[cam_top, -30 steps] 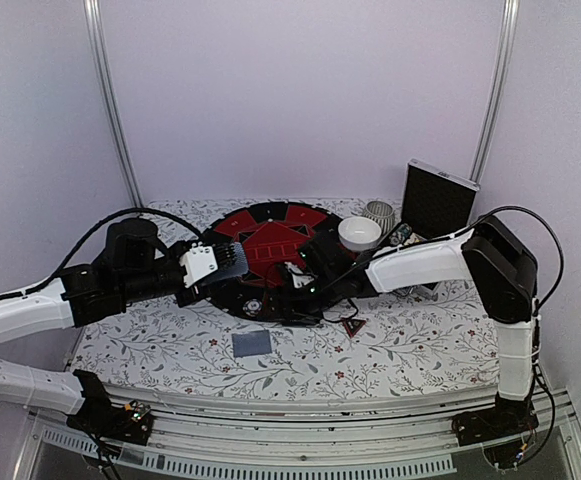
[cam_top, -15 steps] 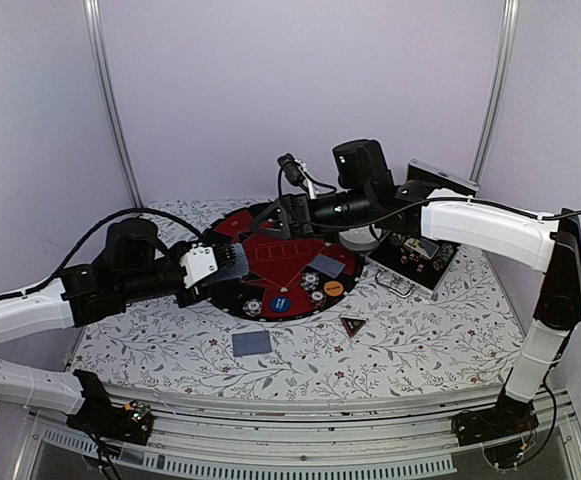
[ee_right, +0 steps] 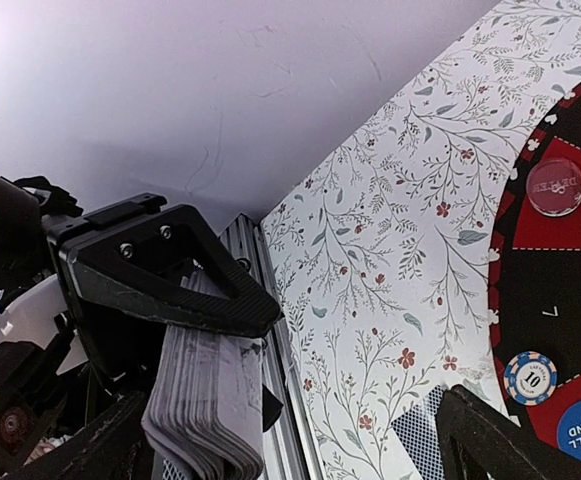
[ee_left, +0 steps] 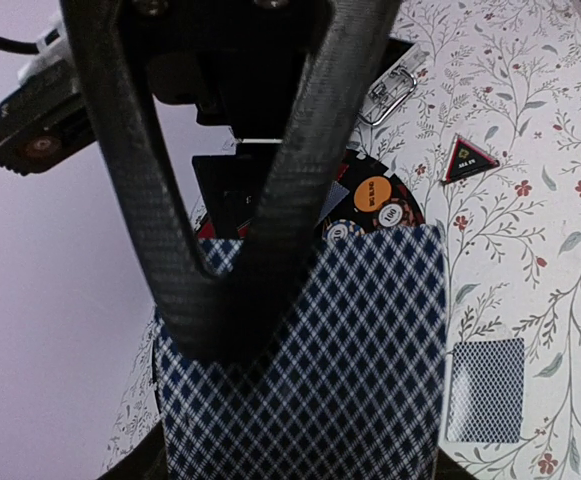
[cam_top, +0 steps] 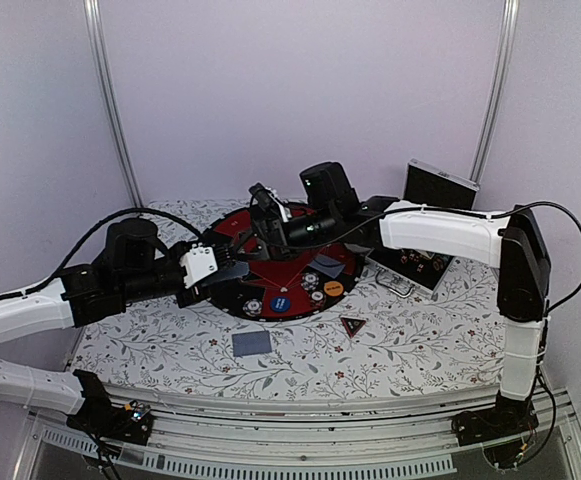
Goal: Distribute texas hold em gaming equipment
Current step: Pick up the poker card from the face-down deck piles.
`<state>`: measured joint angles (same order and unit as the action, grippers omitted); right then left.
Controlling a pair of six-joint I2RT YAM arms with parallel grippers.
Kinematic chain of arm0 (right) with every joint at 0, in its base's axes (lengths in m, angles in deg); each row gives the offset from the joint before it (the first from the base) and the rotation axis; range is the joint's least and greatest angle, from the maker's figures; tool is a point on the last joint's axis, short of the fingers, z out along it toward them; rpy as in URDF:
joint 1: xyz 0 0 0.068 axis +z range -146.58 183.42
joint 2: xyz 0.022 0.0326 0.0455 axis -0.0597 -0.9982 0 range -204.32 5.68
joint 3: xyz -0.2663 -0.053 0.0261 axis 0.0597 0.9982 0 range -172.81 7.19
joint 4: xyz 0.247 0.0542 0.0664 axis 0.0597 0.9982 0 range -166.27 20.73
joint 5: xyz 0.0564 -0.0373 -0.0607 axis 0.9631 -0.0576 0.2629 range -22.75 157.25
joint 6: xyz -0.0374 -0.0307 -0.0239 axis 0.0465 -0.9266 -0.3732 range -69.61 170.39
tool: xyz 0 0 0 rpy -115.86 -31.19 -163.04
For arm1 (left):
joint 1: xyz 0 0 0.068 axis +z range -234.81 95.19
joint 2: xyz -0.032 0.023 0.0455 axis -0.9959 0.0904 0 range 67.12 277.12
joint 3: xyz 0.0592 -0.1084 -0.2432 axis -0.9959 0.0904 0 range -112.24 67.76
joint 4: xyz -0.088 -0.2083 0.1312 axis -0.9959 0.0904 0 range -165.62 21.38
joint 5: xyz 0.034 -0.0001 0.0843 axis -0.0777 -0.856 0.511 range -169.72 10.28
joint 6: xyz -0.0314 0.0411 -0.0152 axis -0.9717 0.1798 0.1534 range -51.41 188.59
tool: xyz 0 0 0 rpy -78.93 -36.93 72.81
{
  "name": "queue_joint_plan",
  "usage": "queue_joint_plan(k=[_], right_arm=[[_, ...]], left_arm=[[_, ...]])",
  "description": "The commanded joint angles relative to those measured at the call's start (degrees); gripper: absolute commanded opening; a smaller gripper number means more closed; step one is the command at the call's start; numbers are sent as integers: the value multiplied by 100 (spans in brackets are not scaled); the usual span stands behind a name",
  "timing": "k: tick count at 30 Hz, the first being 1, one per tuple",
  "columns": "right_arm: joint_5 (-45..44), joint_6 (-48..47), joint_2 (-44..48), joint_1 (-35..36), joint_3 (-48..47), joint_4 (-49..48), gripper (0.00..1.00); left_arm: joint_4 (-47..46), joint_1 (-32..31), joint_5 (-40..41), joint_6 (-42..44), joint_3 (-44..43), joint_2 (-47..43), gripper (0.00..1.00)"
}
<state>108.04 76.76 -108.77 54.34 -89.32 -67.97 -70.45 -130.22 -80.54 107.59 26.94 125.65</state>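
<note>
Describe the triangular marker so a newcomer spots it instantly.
Find the round black-red board mid-table. Just off its near-right edge, on the floral cloth, lies the marker. It is the only triangle, black with a red border; the chips are round, the lone card to its left rectangular.

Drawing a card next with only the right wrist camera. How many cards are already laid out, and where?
Observer: Two, face down: the front card on the cloth before the round board, the far card on the board's right part.
Operator: Anything else off the board?
Observer: The triangular marker, on the cloth off the board's near right edge.
Operator: And the left arm?
Observer: The left gripper clamps the deck, backs toward its own camera.
</note>
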Motion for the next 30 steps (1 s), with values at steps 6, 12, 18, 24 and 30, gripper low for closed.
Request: queue_joint_plan(k=[6, 12, 18, 24, 30], right_arm=[[-709, -160, -81, 15, -291, 651, 97], [-771, -308, 273, -106, -8, 761, 91], [-452, -407, 288, -95, -108, 770, 82], [-370, -474, 390, -93, -149, 812, 61], [-188, -453, 451, -98, -158, 852, 28]], left_arm=[[-183, 63, -49, 11, -6, -80, 53], [-189, 59, -50, 11, -5, -65, 53], [-175, 59, -36, 8, -12, -30, 53], [-187, 58, -39, 9, -5, -34, 53], [-184, 60, -33, 11, 4, -30, 53]])
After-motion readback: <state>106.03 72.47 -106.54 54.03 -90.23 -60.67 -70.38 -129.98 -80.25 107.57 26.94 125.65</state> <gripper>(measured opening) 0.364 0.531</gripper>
